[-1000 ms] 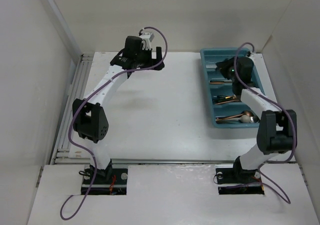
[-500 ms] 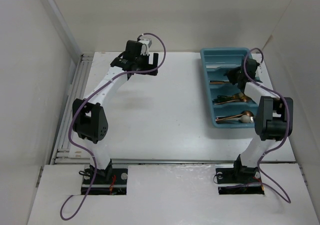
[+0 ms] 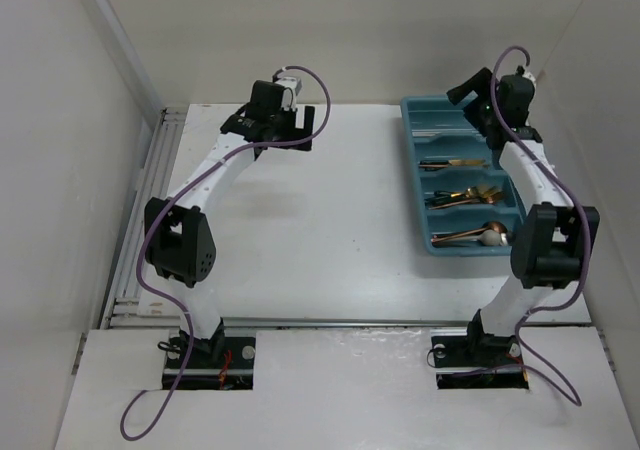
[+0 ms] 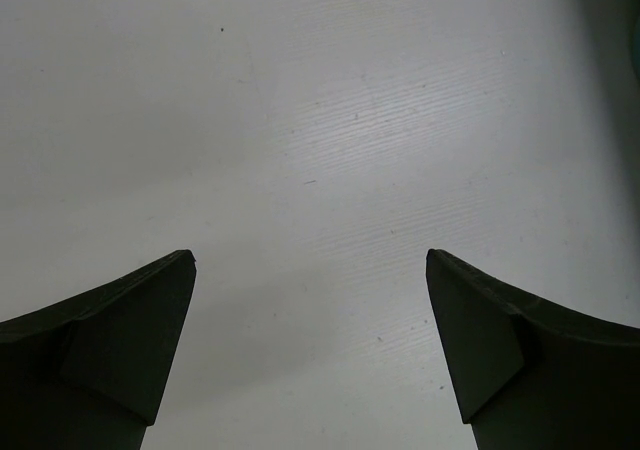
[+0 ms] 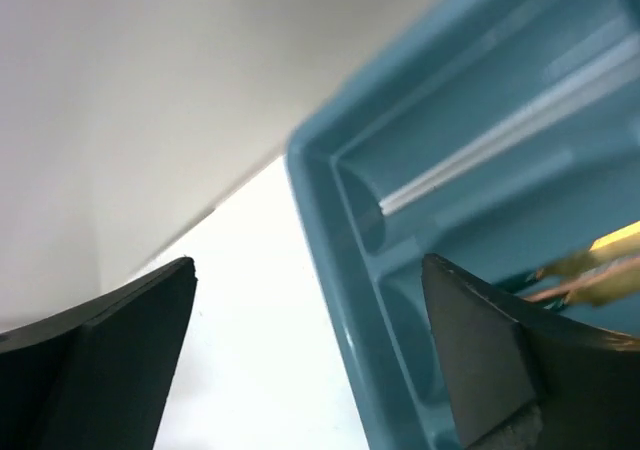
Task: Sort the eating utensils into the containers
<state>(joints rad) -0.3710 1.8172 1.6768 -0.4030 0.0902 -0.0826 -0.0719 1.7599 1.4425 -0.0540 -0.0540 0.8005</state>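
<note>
- Left claw (image 4: 310, 260) — spread wide, with only white tabletop (image 4: 330, 120) between its two dark fingers (image 4: 120, 350).
- From overhead: hanging over the far left-centre of the tabletop, well apart from the teal cutlery tray (image 3: 412, 165).
- Right claw (image 3: 477, 105) — likewise spread, pinching nothing, raised above the tray's far end near the back corner.
- In the right wrist view: the tray's corner and raised dividers between the fingers, tabletop to the left, pale wall (image 5: 150, 70) beyond.
- Tray at the far right of the tabletop; four slots side by side, running crosswise in the overhead view.
- Eating utensils (image 3: 465, 198) lying in the tray, lengthwise in their slots.
- Second slot from the far end: gold pieces with dark handles, and a copper-coloured one beside.
- Third slot: several gold pieces bunched together, probably forks, though too small to be sure.
- Nearest slot: a copper-coloured spoon (image 3: 490, 233), rounded bowl toward the right end, beside a slim gold shaft.
- Farthest slot: a thin pale streak (image 5: 500, 138) running along it.
</note>
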